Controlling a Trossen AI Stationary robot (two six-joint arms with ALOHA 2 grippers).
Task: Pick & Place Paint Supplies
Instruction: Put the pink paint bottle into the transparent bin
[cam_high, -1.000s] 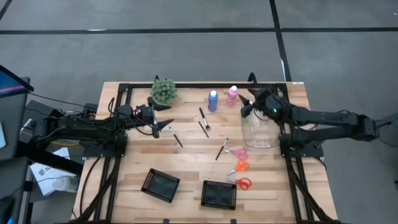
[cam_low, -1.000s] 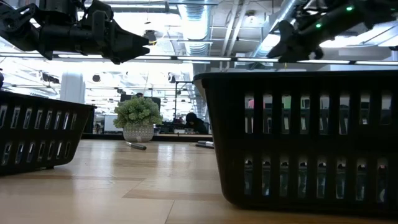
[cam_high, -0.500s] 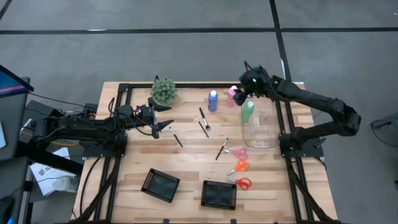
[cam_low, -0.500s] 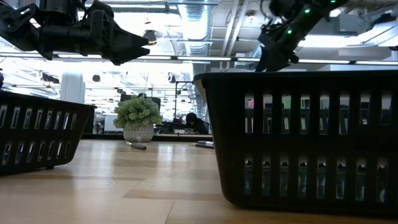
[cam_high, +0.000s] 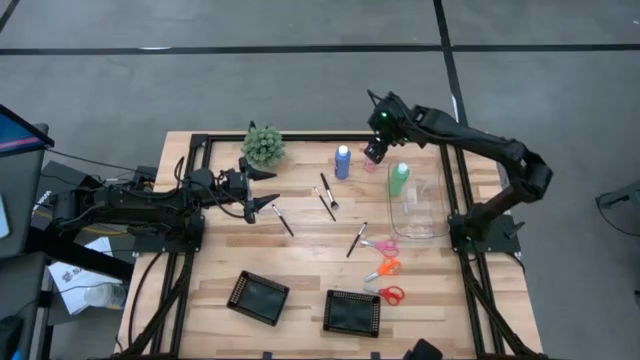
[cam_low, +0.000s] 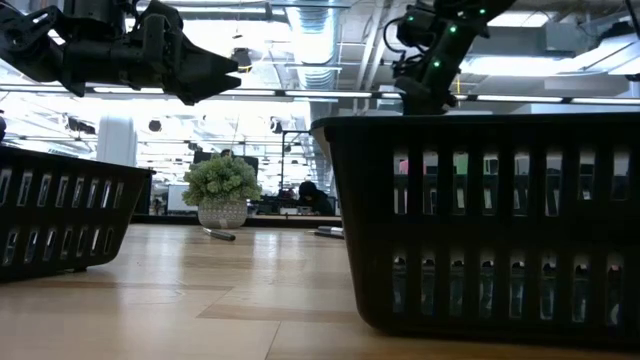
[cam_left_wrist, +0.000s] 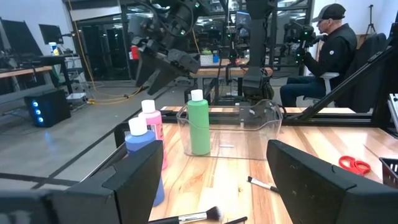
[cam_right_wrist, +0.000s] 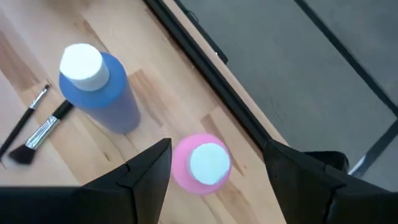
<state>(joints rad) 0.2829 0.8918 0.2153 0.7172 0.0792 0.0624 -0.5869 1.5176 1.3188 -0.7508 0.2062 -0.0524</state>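
two black square trays (cam_high: 259, 298) (cam_high: 352, 311) lie at the near edge of the wooden table (cam_high: 300, 265), and in the low view they rise as dark slatted walls close to the lens. just beyond the right-hand tray lie three small scissors, red (cam_high: 389, 293), orange (cam_high: 385, 268) and pink (cam_high: 381, 246), one behind the other. past them a clear container (cam_high: 418, 208) stands on the table's right side with the green bottle (cam_high: 399, 179) upright inside its far end. thin dark-handled brushes lie mid-table: one (cam_high: 357, 239) beside the pink scissors, two (cam_high: 326, 196) farther back, one (cam_high: 283, 219) just under the left gripper (cam_high: 268, 201), which hangs above the table with its fingers spread and nothing between them. toward the far edge stand the bushy green plant ball (cam_high: 263, 144), the blue bottle (cam_high: 343, 161), and to its right the pink bottle (cam_right_wrist: 199, 163), apart from it. the right gripper (cam_high: 375, 152) hovers directly over the pink bottle, fingers spread wide to either side of its white cap, not touching it. beyond the table a person (cam_left_wrist: 326, 47) sits in the room.
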